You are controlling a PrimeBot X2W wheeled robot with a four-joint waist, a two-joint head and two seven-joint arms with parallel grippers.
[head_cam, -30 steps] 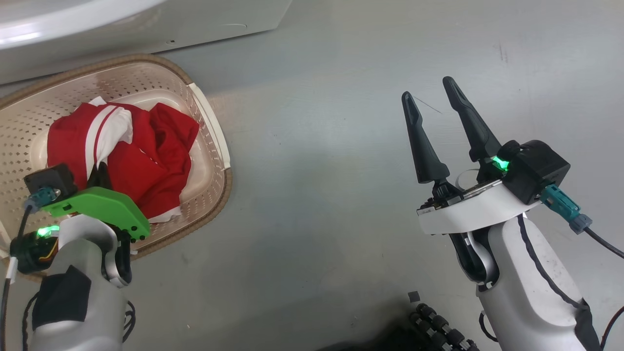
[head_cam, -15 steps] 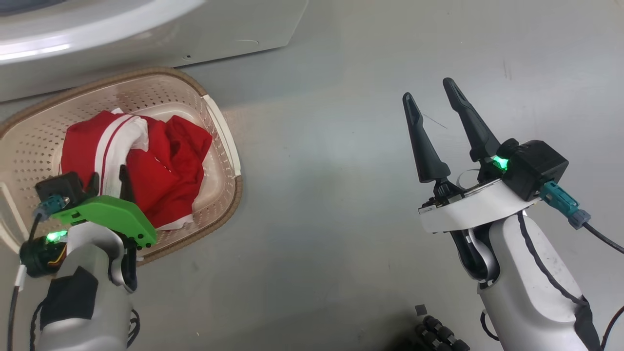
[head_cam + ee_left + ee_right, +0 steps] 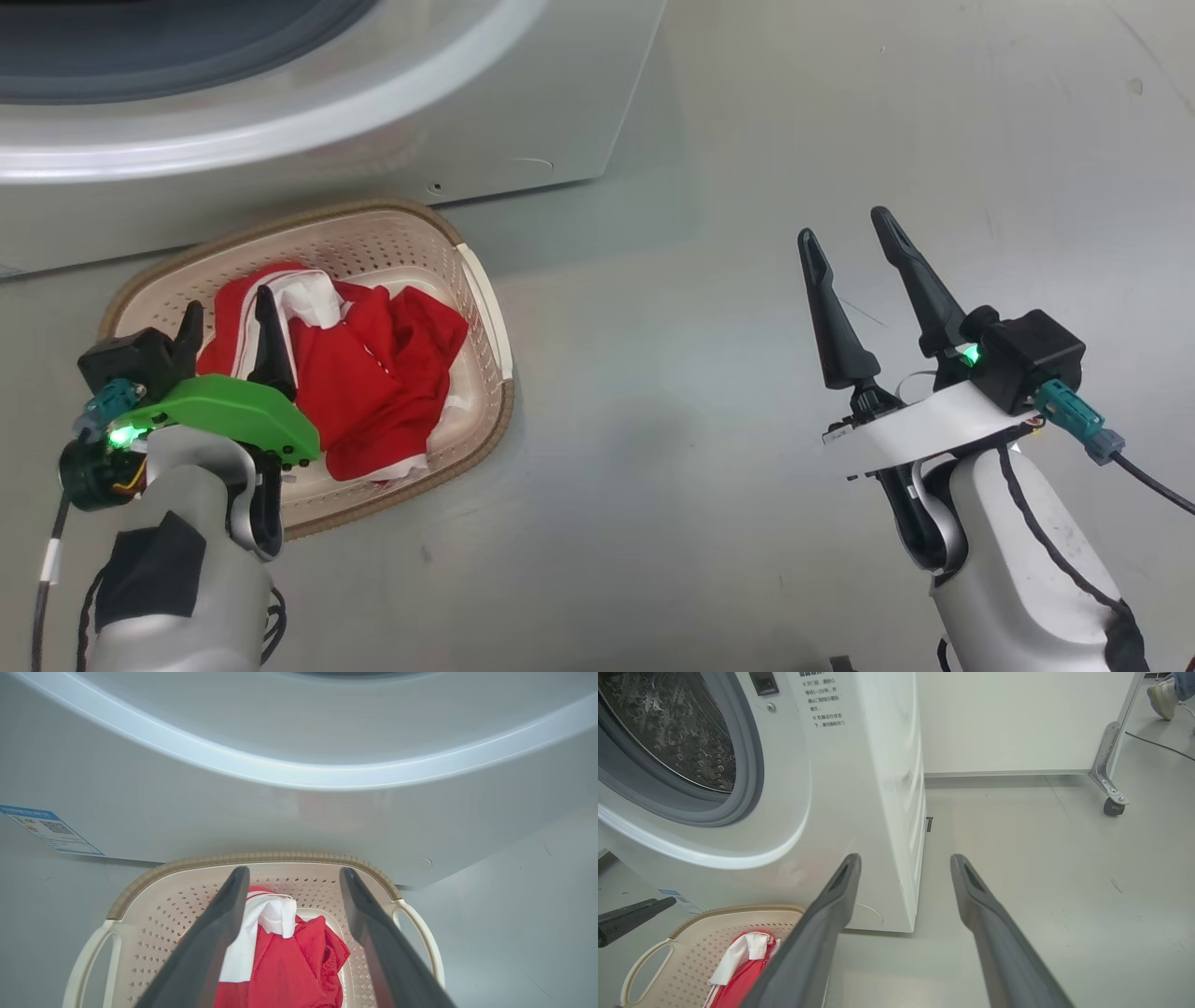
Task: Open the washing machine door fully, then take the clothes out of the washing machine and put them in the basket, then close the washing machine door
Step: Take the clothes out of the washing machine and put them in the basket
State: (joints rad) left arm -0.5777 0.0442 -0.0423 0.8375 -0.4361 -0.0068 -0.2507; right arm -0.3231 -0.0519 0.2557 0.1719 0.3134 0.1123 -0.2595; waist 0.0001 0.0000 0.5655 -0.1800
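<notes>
Your left gripper [image 3: 229, 301] has spread, tilted down over the clothes [image 3: 383, 392] in the basket [image 3: 392, 245]; right gripper [image 3: 842, 224] spread too

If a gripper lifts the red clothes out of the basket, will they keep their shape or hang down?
They would probably hang limp: the clothes lie crumpled in soft folds inside the basket. The fabric looks thin, so likely light for its bulk. Since folds overlap, a pinch may catch one layer only.

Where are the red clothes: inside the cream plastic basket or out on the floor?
Inside. The bright red clothes with white stripes lie bunched within the perforated walls of the cream plastic basket.
</notes>
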